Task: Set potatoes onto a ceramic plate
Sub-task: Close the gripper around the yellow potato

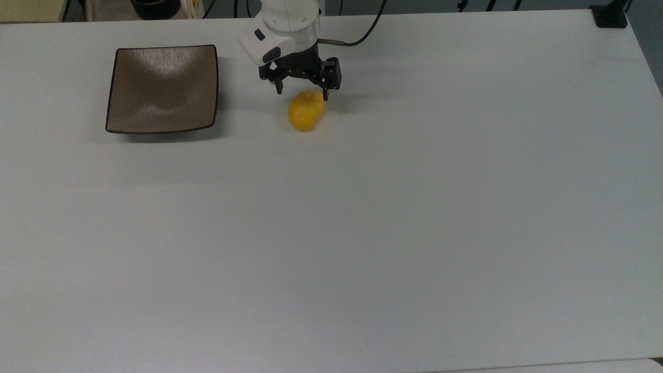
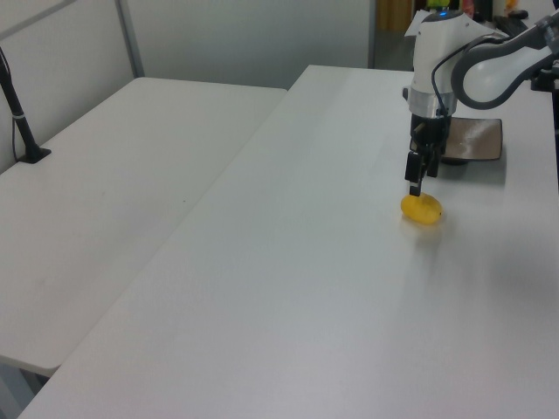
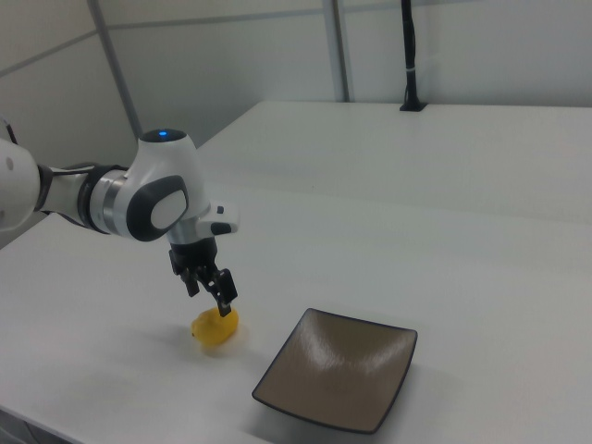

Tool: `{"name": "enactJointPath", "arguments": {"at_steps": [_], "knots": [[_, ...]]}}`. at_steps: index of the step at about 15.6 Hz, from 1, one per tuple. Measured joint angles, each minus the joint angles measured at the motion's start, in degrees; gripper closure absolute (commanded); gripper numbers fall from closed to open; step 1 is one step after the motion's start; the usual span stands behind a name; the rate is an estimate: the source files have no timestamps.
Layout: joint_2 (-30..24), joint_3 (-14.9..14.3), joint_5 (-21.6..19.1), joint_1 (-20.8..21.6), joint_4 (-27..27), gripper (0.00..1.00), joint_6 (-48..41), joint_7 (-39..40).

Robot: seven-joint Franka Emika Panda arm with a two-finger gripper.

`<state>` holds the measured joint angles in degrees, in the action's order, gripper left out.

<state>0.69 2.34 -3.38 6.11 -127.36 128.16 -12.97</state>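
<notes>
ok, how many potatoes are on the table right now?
1. The potato lies on the table to the top view's right of the ceramic plate, apart from it, just below the open gripper. Nothing in view could hide another.
</notes>
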Motion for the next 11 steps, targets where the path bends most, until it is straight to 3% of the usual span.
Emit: {"name": "enactJointPath", "arguments": {"at_steps": [5, 11], "knots": [[2.0, 0.0, -0.2, 0.0, -2.1, 0.0, 3.2, -0.2], [3.7, 0.0, -0.2, 0.1, -4.1, 0.55, 8.7, -0.5]]}}
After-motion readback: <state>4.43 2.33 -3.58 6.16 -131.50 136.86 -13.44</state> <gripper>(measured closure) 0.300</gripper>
